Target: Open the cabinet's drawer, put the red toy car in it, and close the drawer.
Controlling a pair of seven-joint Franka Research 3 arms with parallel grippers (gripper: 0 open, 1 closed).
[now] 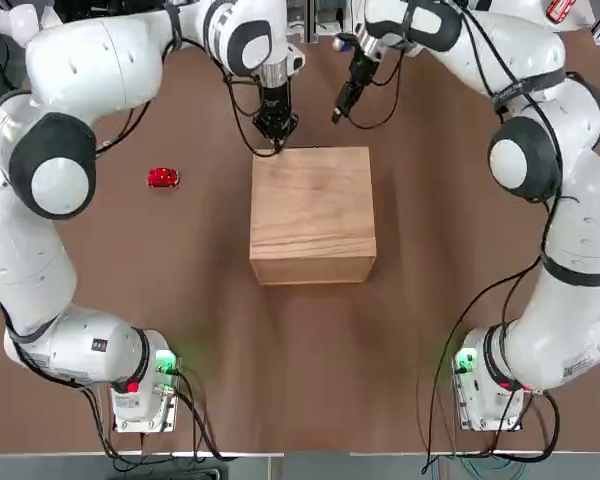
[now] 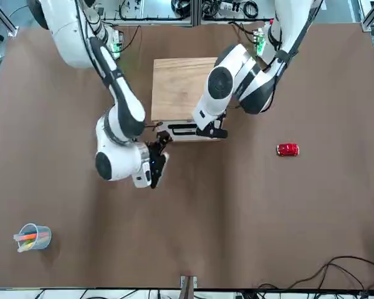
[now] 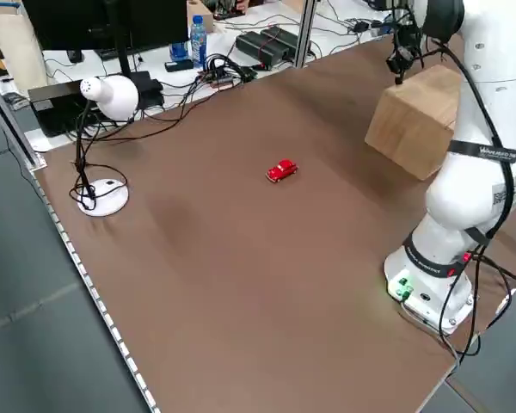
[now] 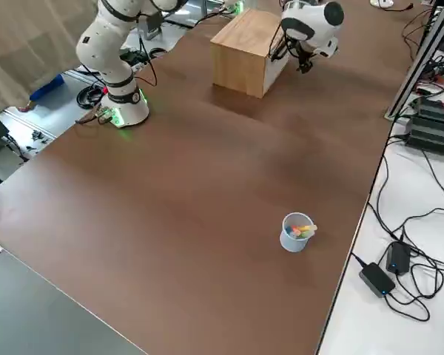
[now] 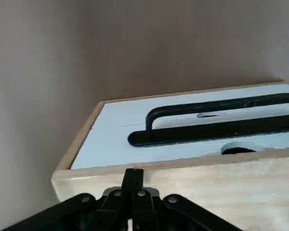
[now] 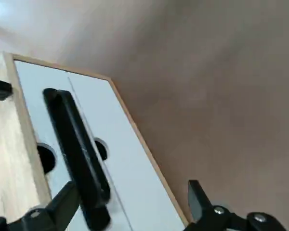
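The right gripper (image 6: 135,197), spread wide and gripping nothing, is by the black handle (image 6: 77,154) on the box's white front; the left gripper (image 5: 132,175), fully closed, is at the box's (image 1: 312,210) edge. The drawer (image 5: 183,125) is shut. The car (image 1: 163,177) lies on the desk (image 1: 205,330), apart from the box on the left arm's side.

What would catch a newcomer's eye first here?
Probably the pale wooden cabinet near the middle of the brown table, its black handle facing away from the arm bases. Both arms reach around it, with the shut left gripper at the handle side's edge and the open right gripper by the handle. The red toy car stands out too, alone on the table on the robot's left.
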